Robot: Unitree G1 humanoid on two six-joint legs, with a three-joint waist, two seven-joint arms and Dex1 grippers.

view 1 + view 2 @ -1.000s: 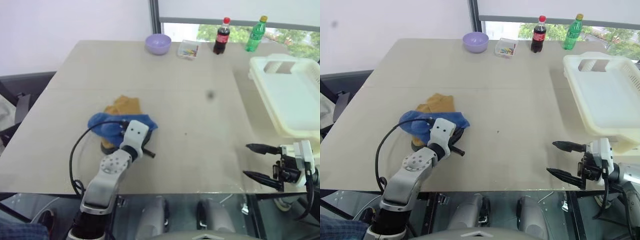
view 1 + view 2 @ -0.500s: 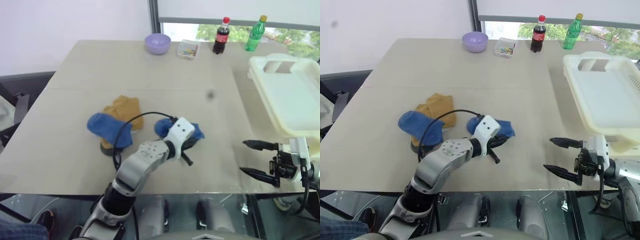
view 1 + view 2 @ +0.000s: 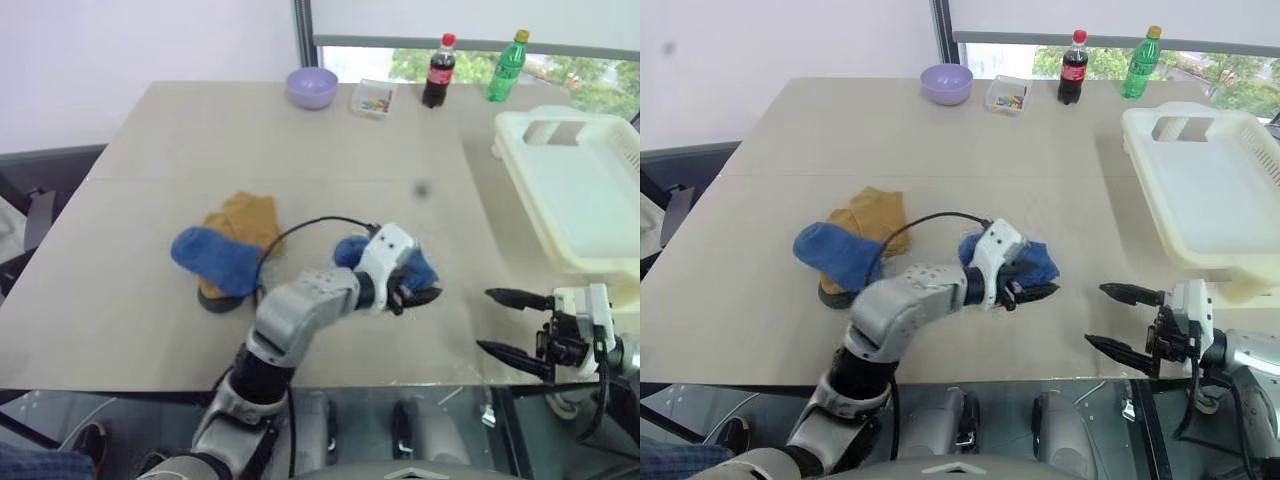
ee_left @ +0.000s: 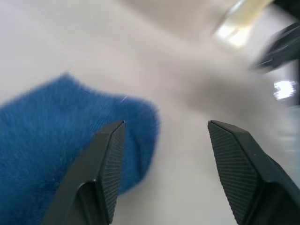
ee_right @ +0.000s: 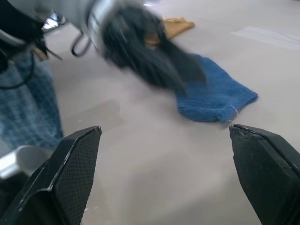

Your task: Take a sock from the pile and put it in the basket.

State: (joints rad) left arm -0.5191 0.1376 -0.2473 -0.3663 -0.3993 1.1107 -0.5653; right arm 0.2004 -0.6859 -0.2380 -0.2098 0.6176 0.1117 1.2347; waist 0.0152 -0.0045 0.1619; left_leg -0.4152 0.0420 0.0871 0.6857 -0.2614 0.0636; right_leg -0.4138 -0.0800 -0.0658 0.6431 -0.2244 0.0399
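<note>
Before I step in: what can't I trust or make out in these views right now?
- The full shape of the released blue sock: the left claw covers part of it in both eye views.
- Rest of the pile: a dark thing under the other blue sock is mostly hidden.
- The basket: cut off by the right edge.
- Contents of the small clear tray: too small.

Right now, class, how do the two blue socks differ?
The near blue sock lies alone mid-table by the left gripper; the far blue sock rests on the pile, overlapping a yellow sock. The near one sits closer to the basket. Both are fuzzy bright blue.
</note>
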